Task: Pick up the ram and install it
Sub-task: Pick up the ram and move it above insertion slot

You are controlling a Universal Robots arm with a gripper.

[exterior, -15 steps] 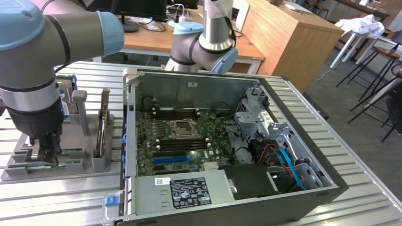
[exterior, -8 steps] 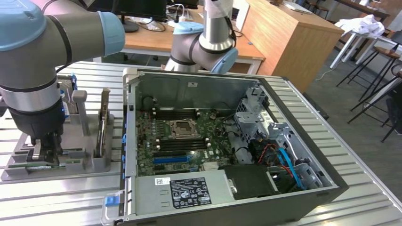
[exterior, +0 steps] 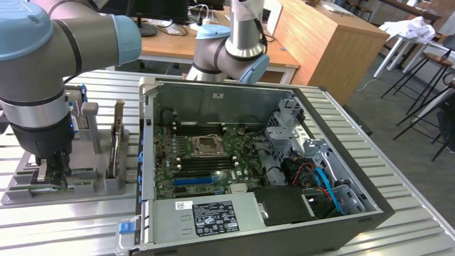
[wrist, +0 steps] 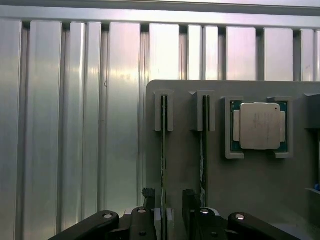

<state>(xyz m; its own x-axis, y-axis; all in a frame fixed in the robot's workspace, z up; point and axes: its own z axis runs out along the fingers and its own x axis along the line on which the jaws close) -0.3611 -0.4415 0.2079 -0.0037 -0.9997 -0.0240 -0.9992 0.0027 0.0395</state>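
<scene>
Two rams stand on edge in slots of a grey holder (wrist: 250,180). The one I am over is the thin green ram (wrist: 163,150); the second ram (wrist: 204,145) stands parallel beside it. My gripper (wrist: 167,200) is low over the holder, its dark fingers (wrist: 148,196) on either side of the first ram with a gap on each side, so it is open. In the exterior view the gripper (exterior: 55,172) is down at the holder (exterior: 92,184) on the exterior view's left, beside the open computer case (exterior: 341,176).
A square silver processor chip (wrist: 260,126) lies in a pocket of the holder. A flat part (exterior: 116,140) stands upright in the holder. The motherboard (exterior: 206,160) with its empty socket (exterior: 208,145) and dark memory slots (exterior: 202,130) lies in the case. The table (exterior: 64,234) is ribbed metal.
</scene>
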